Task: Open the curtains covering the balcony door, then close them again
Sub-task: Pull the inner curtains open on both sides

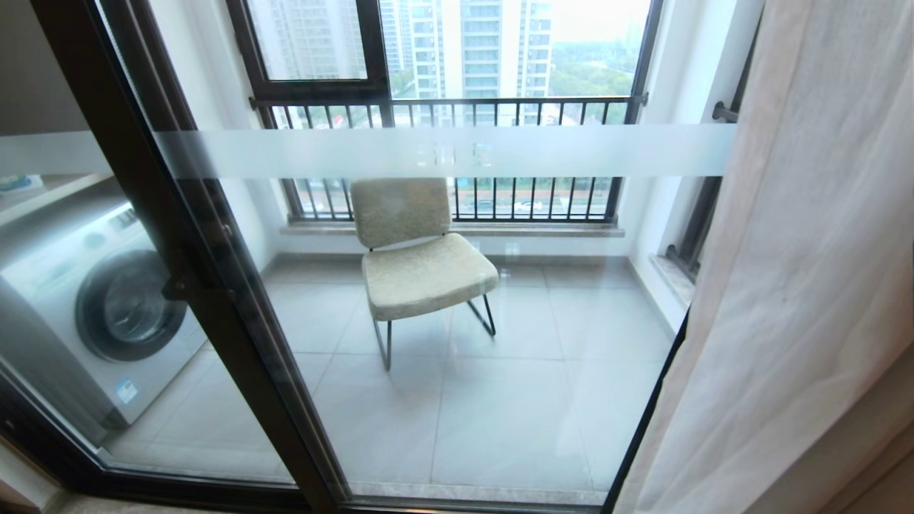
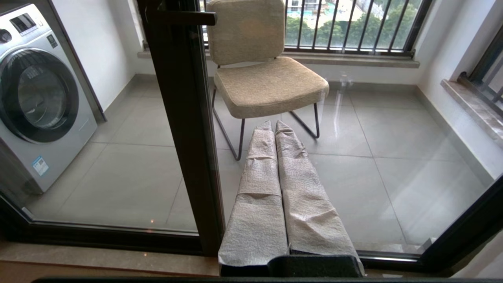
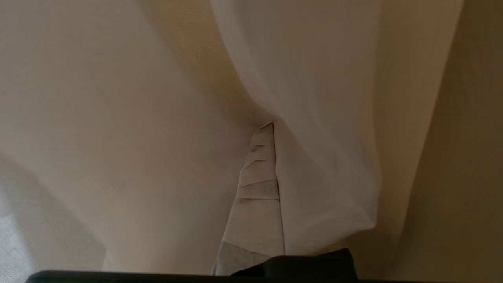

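Right wrist view showed the right pincer (image 3: 271, 129) with its wrapped fingers (image 3: 259, 188) pressed together and the tips pushed into the curtains (image 3: 314, 118). One finger showed plainly; sheer white cloth draped over the other, and whether any fabric was caught between the two could not be told. Folds of pale sheer and thicker beige cloth filled the whole of that view.

In the left wrist view the left pincer (image 2: 273, 125) was also closed, its two wrapped fingers (image 2: 259, 196) side by side and touching, holding nothing, pointing at the glass of the balcony door (image 2: 184, 137) just beside its dark upright frame.

In the head view neither arm appeared. The curtains (image 1: 807, 285) hung gathered at the right edge, white sheer over a beige panel, so most of the balcony door (image 1: 214, 285) stood uncovered, its frosted band (image 1: 443, 151) running across the glass. Behind the glass stood a beige chair (image 1: 421, 264) on the tiled balcony floor (image 1: 514, 400), a washing machine (image 1: 107, 307) at the left, and a barred window (image 1: 457, 107) beyond.
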Available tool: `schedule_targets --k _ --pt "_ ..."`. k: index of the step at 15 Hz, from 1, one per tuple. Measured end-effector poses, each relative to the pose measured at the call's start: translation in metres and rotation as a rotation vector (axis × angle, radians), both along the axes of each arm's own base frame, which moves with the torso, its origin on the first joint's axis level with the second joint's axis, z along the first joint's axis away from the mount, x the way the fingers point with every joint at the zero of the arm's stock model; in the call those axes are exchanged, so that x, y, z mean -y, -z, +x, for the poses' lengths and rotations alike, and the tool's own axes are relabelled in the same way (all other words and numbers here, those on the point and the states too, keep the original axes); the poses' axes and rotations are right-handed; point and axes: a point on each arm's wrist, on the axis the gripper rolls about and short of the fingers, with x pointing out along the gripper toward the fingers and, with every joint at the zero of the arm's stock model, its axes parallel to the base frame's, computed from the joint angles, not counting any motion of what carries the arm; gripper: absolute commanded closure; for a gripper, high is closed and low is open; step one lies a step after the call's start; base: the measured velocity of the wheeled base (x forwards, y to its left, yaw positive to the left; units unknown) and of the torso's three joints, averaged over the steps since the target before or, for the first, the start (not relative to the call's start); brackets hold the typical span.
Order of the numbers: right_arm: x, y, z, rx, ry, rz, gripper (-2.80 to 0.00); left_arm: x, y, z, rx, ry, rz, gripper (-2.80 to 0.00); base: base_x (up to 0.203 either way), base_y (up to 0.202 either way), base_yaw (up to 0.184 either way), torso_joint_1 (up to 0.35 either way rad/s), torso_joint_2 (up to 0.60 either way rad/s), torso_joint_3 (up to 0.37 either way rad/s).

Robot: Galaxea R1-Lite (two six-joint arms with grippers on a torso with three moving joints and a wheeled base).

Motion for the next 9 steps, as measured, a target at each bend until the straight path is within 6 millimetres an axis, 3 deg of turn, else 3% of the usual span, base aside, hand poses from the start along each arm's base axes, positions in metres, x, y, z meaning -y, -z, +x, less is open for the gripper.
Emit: schedule_targets --k 9 --pt "0.095 -0.005 -0.004 0.028 0.251 0.017 0.00 0.000 0.000 0.000 0.000 0.000 0.001 0.00 0.000 0.000 0.000 0.000 0.00 0.000"
